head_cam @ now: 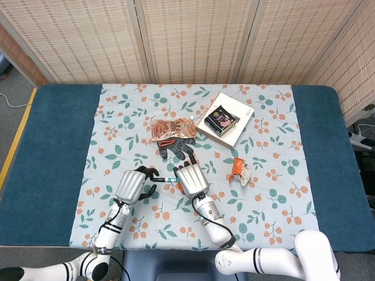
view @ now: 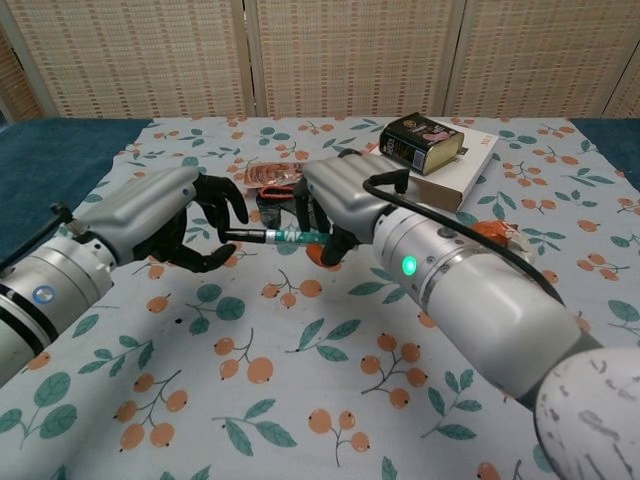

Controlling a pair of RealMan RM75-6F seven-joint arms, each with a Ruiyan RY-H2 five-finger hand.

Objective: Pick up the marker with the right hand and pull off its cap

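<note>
My right hand [view: 340, 195] grips a marker [view: 285, 236] with a green-banded barrel and holds it level above the floral cloth, its black cap pointing toward my left hand. My left hand [view: 165, 210] has its dark fingers curled around the cap end, one finger above it and the thumb below. Whether they actually pinch the cap does not show. In the head view the marker [head_cam: 166, 180] bridges the small gap between the left hand [head_cam: 132, 184] and the right hand [head_cam: 190, 178], near the table's front centre.
Just behind the hands lie a black glove [head_cam: 176, 147] and an orange snack packet [head_cam: 170, 129]. A white box [head_cam: 234, 132] with a dark tin on it sits at the back right. To the right lies a crumpled orange wrapper [head_cam: 241, 170].
</note>
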